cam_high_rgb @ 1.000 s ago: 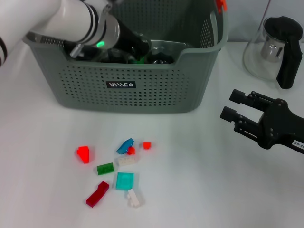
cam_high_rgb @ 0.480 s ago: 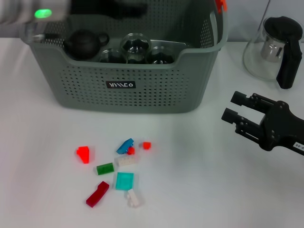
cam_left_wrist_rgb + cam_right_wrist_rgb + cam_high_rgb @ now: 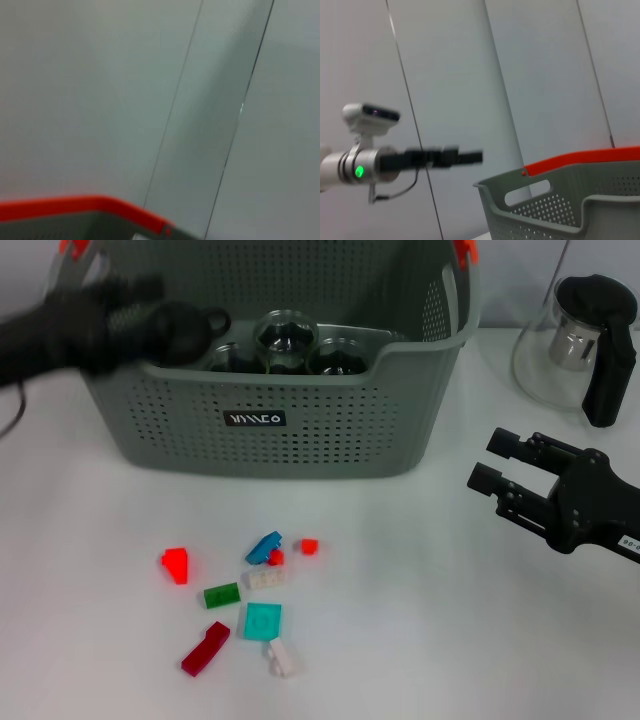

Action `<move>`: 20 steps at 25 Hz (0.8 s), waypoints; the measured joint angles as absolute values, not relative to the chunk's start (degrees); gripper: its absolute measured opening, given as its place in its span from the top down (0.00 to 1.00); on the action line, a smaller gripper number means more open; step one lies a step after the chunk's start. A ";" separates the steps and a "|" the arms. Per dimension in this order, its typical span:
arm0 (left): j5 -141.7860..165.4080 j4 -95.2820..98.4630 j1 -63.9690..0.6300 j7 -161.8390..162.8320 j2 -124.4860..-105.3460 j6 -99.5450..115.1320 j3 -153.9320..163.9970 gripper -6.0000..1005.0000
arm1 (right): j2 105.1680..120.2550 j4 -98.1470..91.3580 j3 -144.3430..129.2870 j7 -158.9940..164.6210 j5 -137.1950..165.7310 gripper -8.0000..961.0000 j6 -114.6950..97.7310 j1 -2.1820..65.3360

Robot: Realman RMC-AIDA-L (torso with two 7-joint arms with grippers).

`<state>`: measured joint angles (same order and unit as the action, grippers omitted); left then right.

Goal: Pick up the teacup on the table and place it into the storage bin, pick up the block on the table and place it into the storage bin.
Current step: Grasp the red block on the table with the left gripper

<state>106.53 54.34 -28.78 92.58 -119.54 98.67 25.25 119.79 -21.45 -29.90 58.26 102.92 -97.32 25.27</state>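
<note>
Left claw (image 3: 150, 290) blurred, over bin (image 3: 300, 445) left rim; cannot tell if fingers apart or together; dark teapot (image 3: 185, 330) sits inside bin, left end, beside glass cups (image 3: 285, 340); teacup part looks done; next is block. Blocks (image 3: 262, 575) loose on bench (image 3: 450, 640) in front of bin, well apart from it. Right claw (image 3: 490, 462) hovers right of bin, fingers apart, empty. Advice: choose outlying red block (image 3: 177, 564); descend straight, avoid nudging neighbours; lift clear of bin wall before release.
</note>
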 joint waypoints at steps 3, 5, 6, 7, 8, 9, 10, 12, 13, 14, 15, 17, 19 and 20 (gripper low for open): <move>109.68 54.53 -25.60 84.13 -120.54 98.92 24.95 0.19 | 119.74 -21.48 -29.87 58.39 102.92 0.40 -97.33 25.47; 113.39 54.66 -24.32 79.88 -121.21 98.68 24.97 0.19 | 119.66 -21.48 -29.87 58.42 102.91 0.40 -97.30 25.59; 113.39 54.66 -24.32 79.88 -121.21 98.68 24.97 0.20 | 119.65 -21.48 -29.86 58.44 102.91 0.40 -97.22 25.60; 119.74 54.07 -24.16 78.52 -121.39 98.23 25.10 0.20 | 119.65 -21.49 -29.84 58.44 102.91 0.40 -97.11 25.63; 121.63 53.57 -24.33 78.29 -121.38 97.93 25.12 0.20 | 119.64 -21.54 -29.82 58.44 102.90 0.40 -96.97 25.65; 123.33 53.01 -24.49 78.03 -121.37 97.67 25.14 0.20 | 119.64 -21.56 -29.80 58.45 102.88 0.40 -96.88 25.69; 124.80 52.15 -24.62 77.27 -121.36 96.79 25.26 0.20 | 119.63 -21.57 -29.79 58.44 102.86 0.40 -96.76 25.76; 126.63 50.42 -24.60 74.79 -121.41 94.24 25.48 0.21 | 119.62 -21.53 -29.79 58.44 102.83 0.40 -96.57 25.88; 126.96 49.80 -24.51 73.68 -121.46 93.30 25.51 0.22 | 119.62 -21.51 -29.78 58.44 102.83 0.40 -96.54 25.91; 127.49 48.93 -24.37 72.03 -121.54 92.01 25.55 0.22 | 119.62 -21.50 -29.76 58.45 102.83 0.40 -96.53 25.93; 127.97 48.20 -24.31 71.01 -121.58 91.12 25.54 0.22 | 119.61 -21.50 -29.72 58.45 102.83 0.40 -96.52 25.94; 129.85 46.80 -24.39 69.70 -121.60 89.08 25.56 0.22 | 119.56 -21.47 -29.65 58.44 102.83 0.40 -96.51 25.95; 132.10 45.77 -24.78 69.52 -121.55 87.44 25.61 0.23 | 119.51 -21.45 -29.60 58.45 102.83 0.40 -96.50 25.99; 133.11 45.30 -25.03 69.52 -121.51 86.73 25.61 0.23 | 119.51 -21.44 -29.58 58.45 102.82 0.40 -96.50 26.02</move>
<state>133.11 45.30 -25.03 69.52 -121.51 86.73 25.61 119.51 -21.44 -29.58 58.45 102.82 -96.50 26.02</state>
